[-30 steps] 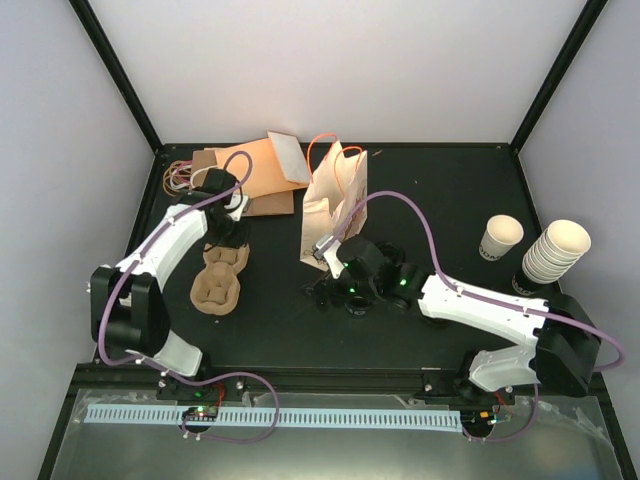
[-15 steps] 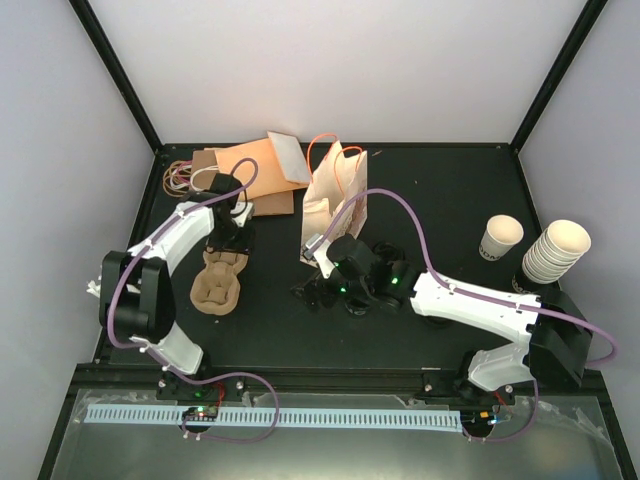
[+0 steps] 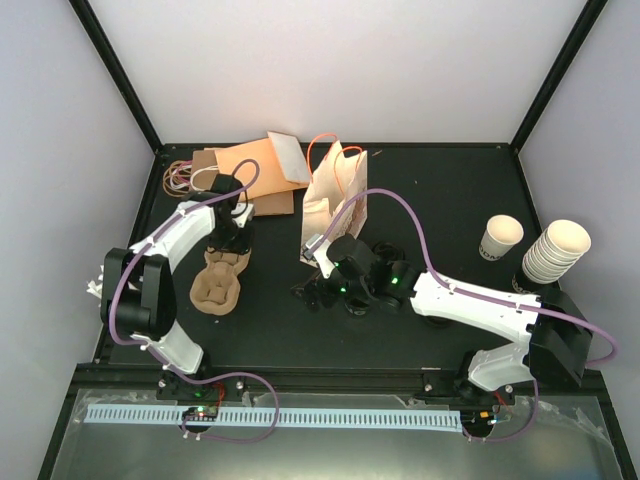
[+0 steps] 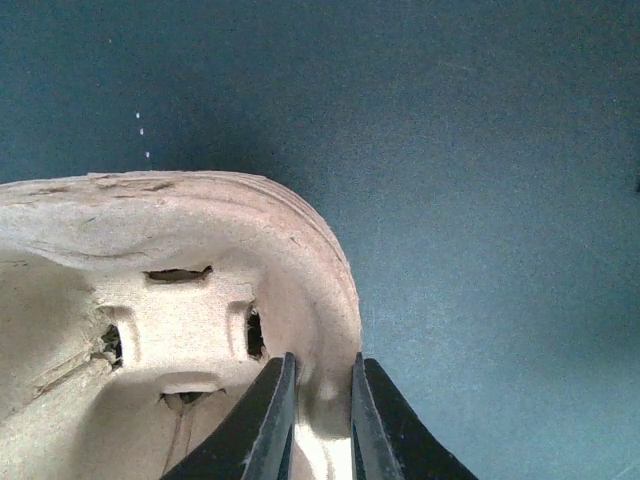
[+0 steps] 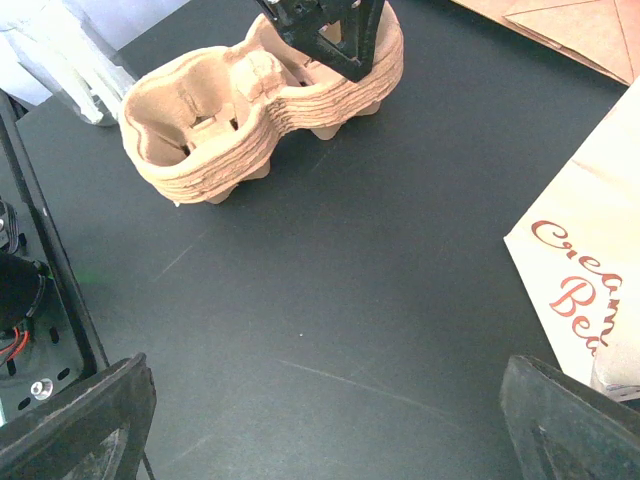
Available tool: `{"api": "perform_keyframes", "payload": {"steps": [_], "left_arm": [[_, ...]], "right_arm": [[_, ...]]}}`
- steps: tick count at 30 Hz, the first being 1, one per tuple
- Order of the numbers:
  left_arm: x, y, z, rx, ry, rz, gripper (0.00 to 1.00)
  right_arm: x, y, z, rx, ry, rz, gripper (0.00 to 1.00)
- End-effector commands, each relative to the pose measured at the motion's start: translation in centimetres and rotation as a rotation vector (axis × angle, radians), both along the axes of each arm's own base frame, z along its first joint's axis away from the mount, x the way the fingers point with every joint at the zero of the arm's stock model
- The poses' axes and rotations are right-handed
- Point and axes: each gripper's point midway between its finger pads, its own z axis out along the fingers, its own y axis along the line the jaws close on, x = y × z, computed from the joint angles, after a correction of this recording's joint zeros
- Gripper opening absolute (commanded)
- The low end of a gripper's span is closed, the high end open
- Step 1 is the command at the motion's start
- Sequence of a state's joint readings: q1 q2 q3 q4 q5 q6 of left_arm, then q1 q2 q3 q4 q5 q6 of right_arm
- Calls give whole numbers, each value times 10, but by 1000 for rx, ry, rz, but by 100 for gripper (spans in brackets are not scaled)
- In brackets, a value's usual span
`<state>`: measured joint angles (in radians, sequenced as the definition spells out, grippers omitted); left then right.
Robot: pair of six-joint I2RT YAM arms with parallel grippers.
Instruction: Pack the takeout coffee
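Right gripper (image 5: 325, 405) is hovering low over the table (image 3: 440, 190), lower centre of the top view. Its fingers (image 5: 80, 425) are standing wide apart, with only bare table showing between them in the right wrist view

Carrier (image 3: 215, 285), a pulp two-well tray, is lying left of centre with its long axis running toward the back

Left gripper (image 4: 322, 362) is reaching down onto the carrier's far end. In the left wrist view its fingers are pinching the rim wall, one finger inside the well and one outside

Bag (image 3: 335, 190) is standing upright at centre, just beyond the right gripper, orange handles up. Red script is showing on its side at the right edge of the right wrist view

Cup (image 3: 500, 238) is standing upright at the right of the top view, mouth up, dark print on its side. It is sitting just beside the stack (image 3: 555, 250) of nested cups, on the stack's left, and well apart from the bag, the carrier and both grippers

Flat orange and brown paper (image 3: 250, 170) is lying at the back left, with a coil of bands (image 3: 180, 175) in the table's upper-left corner
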<state>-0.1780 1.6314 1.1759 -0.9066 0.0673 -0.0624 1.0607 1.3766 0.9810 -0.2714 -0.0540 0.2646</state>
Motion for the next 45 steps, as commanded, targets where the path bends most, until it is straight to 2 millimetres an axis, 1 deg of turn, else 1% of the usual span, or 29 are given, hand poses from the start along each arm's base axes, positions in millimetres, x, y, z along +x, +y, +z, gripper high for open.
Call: {"api": "perform_keyframes", "payload": {"steps": [1,8,9,14,19,23,25,28,31,35,40,45], "left_arm": [[6,1,20,0,-54,10,6],[-6,0,42,-23,-84,20,3],[-8,0,44,-26,-87,21,2],[-19,0,53,-40,-109,25,2],[-28,-3,52,-63,-108,26,2],[-31,-9,51,-100,-99,17,2],[-32,-12,52,-120,-94,11,1],[-34,-13,56,-126,-91,9,2],[-36,-13,61,-119,-85,11,2],[-35,-18,70,-143,-105,6,2],[-34,-22,65,-161,-86,-1,2],[-31,-24,62,-168,-81,-5,2]], "right_arm": [[0,0,3,8,-13,-2,97],[-1,8,3,23,8,11,97],[-2,10,4,29,12,15,97],[-3,22,3,44,50,34,97],[4,32,6,32,57,34,98],[8,46,11,8,59,58,99],[11,50,10,-14,54,73,100],[16,52,7,-50,32,88,100],[29,47,-1,-82,32,64,100],[38,52,-6,-20,98,65,100],[45,74,-6,41,181,48,99],[52,92,-15,100,280,-22,93]]}}
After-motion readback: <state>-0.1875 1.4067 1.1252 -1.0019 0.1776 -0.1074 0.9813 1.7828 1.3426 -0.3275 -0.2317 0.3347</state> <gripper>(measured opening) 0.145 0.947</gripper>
